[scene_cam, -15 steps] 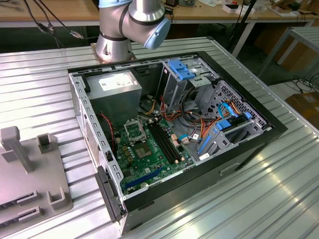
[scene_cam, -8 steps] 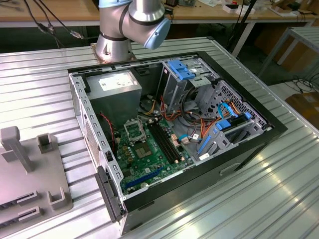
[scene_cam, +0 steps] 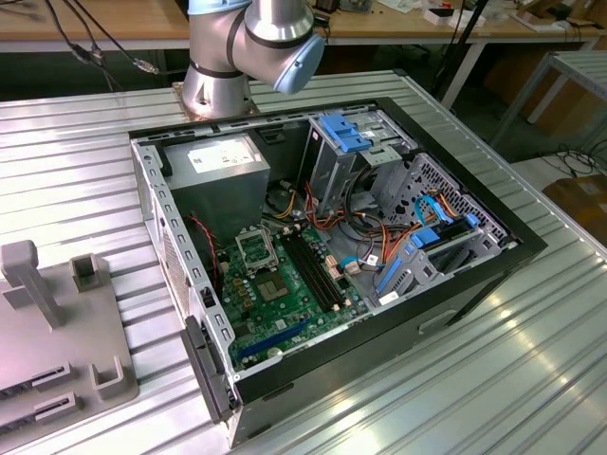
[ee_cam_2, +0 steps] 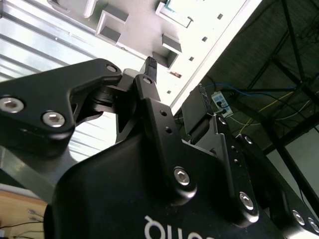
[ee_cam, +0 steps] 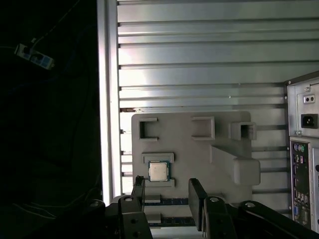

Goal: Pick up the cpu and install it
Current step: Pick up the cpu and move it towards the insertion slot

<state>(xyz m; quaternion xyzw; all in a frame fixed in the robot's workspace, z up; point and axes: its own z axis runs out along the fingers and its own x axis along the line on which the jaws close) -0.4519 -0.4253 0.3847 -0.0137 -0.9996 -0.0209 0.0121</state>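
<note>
Arm (scene_cam: 248,43): silver-grey round joints w/ pale blue end caps, on a round metal base. Gripper (ee_cam_2: 177,77): matte black, angular link bars w/ silver hex-socket screws, white lettering on the body. Fingers (ee_cam: 197,199): black, flat, narrow, approx. rectangular w/ squared tips.

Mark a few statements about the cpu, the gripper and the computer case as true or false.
1. The cpu lies on the grey tray. True.
2. The gripper is shut on the cpu. False: its fingers are open and empty, and the cpu lies apart from them on the tray.
3. The computer case has its side closed. False: it is open, and the green circuit board inside shows.
4. The tray stands on the ribbed metal table, beside the case. True.
</note>
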